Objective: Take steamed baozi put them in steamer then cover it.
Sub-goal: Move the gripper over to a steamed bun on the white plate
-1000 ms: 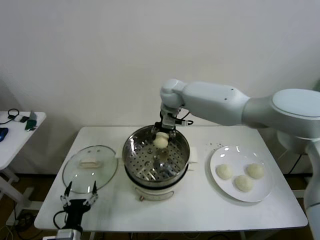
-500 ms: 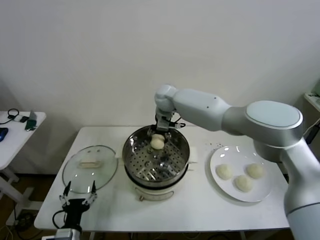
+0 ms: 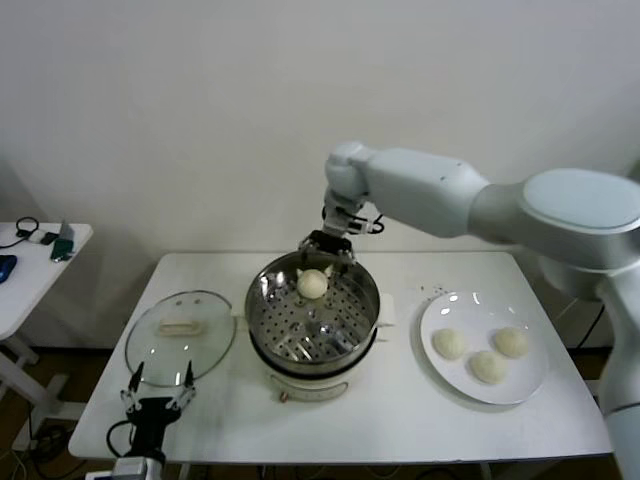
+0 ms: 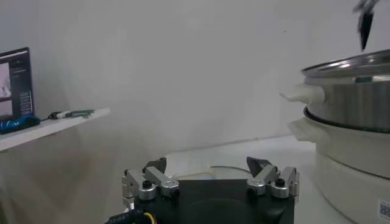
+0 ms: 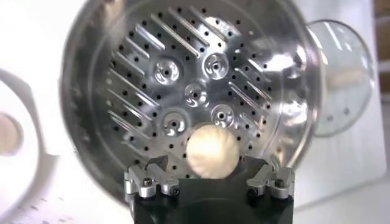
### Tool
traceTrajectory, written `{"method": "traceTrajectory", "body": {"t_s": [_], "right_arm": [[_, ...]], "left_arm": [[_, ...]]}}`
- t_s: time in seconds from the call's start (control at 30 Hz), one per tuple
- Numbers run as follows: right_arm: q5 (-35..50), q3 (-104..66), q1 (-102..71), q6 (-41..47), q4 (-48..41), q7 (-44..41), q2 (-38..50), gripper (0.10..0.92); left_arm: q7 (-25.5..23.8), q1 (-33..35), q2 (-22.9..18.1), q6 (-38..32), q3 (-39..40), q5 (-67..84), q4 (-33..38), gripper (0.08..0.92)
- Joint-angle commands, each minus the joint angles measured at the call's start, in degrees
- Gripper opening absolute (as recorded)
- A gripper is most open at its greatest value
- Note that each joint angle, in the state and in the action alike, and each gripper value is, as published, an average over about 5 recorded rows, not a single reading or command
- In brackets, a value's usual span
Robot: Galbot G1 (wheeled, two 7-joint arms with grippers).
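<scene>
The steel steamer (image 3: 262, 318) stands mid-table on its white base. One baozi (image 3: 313, 284) lies on the perforated tray (image 5: 183, 73) near the far side; it also shows in the right wrist view (image 5: 211, 152). My right gripper (image 3: 328, 246) hovers just above it at the far rim, open, with its fingers apart from the bun on both sides (image 5: 207, 169). Three more baozi (image 3: 488, 366) lie on the white plate (image 3: 530, 388) at the right. My left gripper (image 3: 157, 386) is open and empty, parked at the table's front left edge (image 4: 207, 168).
The glass lid (image 3: 180, 335) lies flat on the table left of the steamer, just beyond the left gripper; it also shows in the right wrist view (image 5: 341, 79). A small side table (image 3: 30, 265) with cables stands at the far left. The steamer's side (image 4: 353, 122) shows in the left wrist view.
My right gripper let go of the baozi and rose a little above the steamer's far rim. The baozi now rests on the tray. The left arm has not moved.
</scene>
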State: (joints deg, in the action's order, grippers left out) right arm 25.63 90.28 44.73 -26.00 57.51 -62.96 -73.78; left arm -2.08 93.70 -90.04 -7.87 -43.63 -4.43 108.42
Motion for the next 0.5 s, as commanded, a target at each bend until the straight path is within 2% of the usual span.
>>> {"method": "traceTrajectory", "body": {"t_s": [0.03,0.3,0.5], "right_arm": [[28.11,16.71,18.88,26.33,14.68,0.47,18.41,0.823],[22.83,32.49,23.41,38.25,31.05,10.21,31.23,0.823],[18.94,27.17,13.28,43.58,32.83,16.31,34.23,0.823]], "left_arm": [[-0.02,0.16,-0.12,-0.05,0.09,-0.18,0.16,0.823],[-0.03,-0.08,-0.39,-0.11,0.26,-0.29,0.11,0.823],[-0.04,-0.19,-0.47,-0.04,0.34,-0.25,0.14,0.823]]}}
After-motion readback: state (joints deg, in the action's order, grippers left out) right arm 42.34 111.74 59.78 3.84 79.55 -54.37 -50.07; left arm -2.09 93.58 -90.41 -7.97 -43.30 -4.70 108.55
